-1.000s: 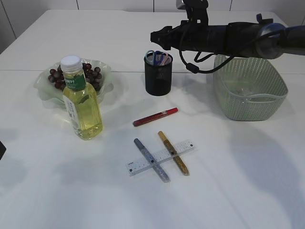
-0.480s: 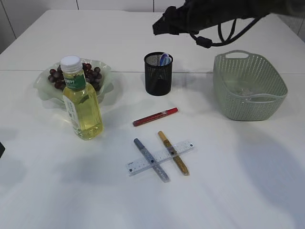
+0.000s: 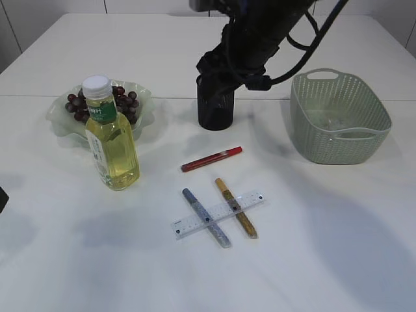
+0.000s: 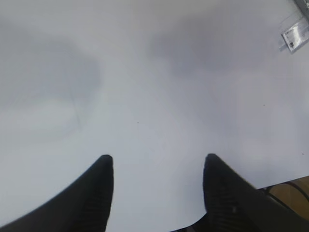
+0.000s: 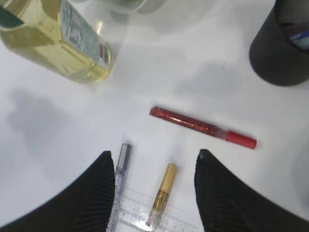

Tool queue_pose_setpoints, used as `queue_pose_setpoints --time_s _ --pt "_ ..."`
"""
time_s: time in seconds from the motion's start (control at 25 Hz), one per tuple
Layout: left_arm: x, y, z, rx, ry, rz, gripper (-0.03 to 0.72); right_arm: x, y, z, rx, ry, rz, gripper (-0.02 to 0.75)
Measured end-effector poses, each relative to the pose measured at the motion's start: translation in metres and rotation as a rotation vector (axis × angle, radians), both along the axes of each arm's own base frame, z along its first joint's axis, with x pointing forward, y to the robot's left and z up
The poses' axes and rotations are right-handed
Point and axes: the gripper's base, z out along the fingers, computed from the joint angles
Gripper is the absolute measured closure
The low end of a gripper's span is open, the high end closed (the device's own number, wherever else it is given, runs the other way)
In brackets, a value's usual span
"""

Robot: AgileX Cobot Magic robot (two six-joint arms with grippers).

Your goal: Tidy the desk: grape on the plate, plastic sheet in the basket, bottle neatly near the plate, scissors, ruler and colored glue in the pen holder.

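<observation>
My right gripper [image 5: 154,157] is open and empty, high above the table, with a silver glue pen [image 5: 120,181] and a gold glue pen [image 5: 164,191] between its fingers' lines of sight. Both pens lie crossed over the clear ruler [image 3: 220,215]. A red glue pen [image 3: 211,158] lies nearer the black pen holder [image 3: 214,112], whose top my right arm [image 3: 253,39] hides. A blue handle [image 5: 299,38] shows inside the holder. The yellow bottle [image 3: 112,140] stands before the plate [image 3: 62,123] of grapes [image 3: 78,107]. My left gripper [image 4: 157,162] is open over bare table.
The green basket [image 3: 374,140] stands at the right with a clear sheet [image 3: 331,123] inside. A corner of the ruler [image 4: 295,36] shows in the left wrist view. The table's front edge runs just behind the left fingers.
My right arm rose from level above the pen holder, then swung down and forward. It now hangs in front of the holder's top, with its camera over the glue pens.
</observation>
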Motion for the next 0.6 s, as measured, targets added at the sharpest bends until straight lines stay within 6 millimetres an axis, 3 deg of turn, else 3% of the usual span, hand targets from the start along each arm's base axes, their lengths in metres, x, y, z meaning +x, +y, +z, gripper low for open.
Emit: queue_pose_setpoints --time_s 0.16,0.4,0.6 --pt "0.0 0.0 0.0 0.0 -0.005 0.002 0.255 -0.02 0.009 -0.007 -0.079 0.044 0.015 0.313" --pt "0.001 0.0 0.0 0.001 -0.011 0.003 0.255 -0.048 -0.002 -0.027 -0.15 0.165 0.02 0.313" --pt "0.001 0.0 0.0 0.001 -0.014 0.004 0.255 -0.075 -0.014 -0.023 -0.186 0.211 0.032 0.314"
